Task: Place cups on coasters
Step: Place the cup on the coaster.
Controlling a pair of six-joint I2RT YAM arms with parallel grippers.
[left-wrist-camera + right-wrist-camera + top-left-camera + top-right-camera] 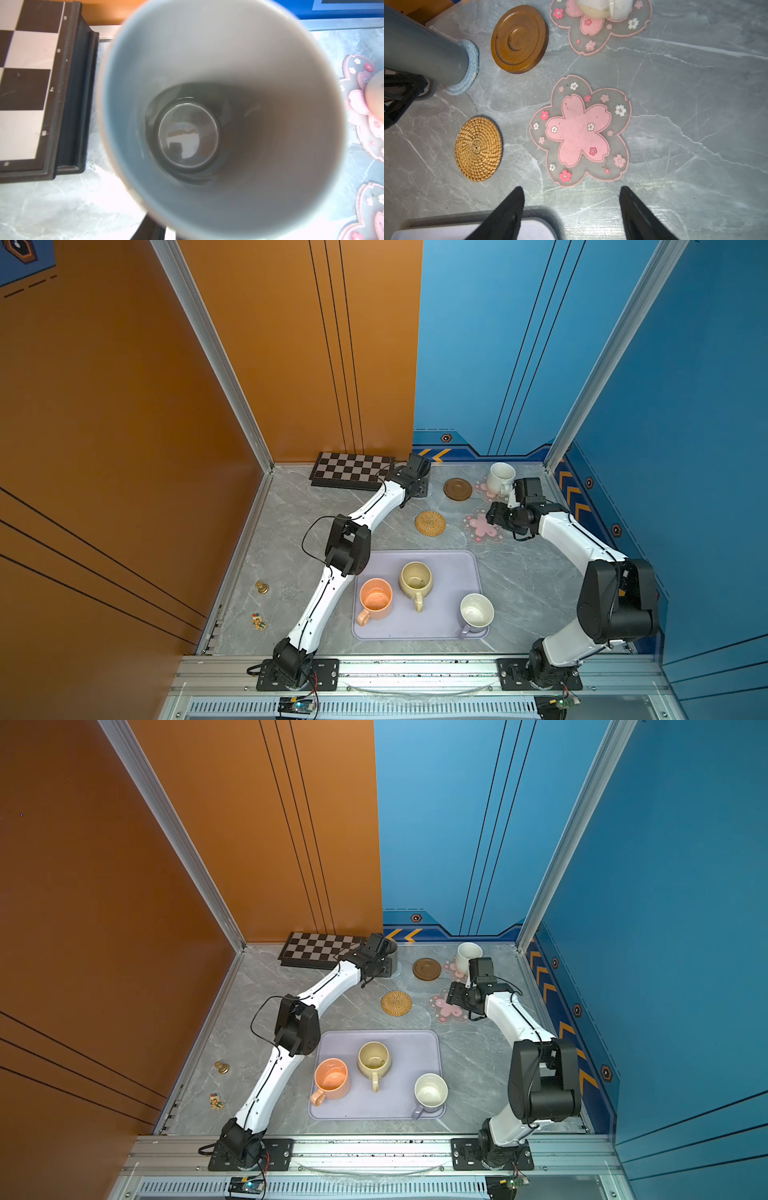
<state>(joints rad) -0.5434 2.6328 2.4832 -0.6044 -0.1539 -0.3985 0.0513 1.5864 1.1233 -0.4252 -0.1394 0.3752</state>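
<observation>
Grey mug (207, 93) fills left wrist view; stands on pale-blue coaster (469, 68), tall, tippy. Left gripper (379, 968) against it, clamped or loose, can't tell; a snag pulling away could topple it. Right gripper (571, 188) spread, empty.

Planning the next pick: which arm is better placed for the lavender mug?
Probably right: the right pincer is open and empty, and the lavender mug stands on the tray's right-arm side; the left pincer is at the grey mug.

Looks past right gripper (571, 188), jaws apart: flower coaster (580, 131) at 12 o'clock, rattan coaster (478, 148) at 10, wooden coaster (519, 39) at 11, grey mug (423, 54) standing on blue coaster (471, 68).
</observation>
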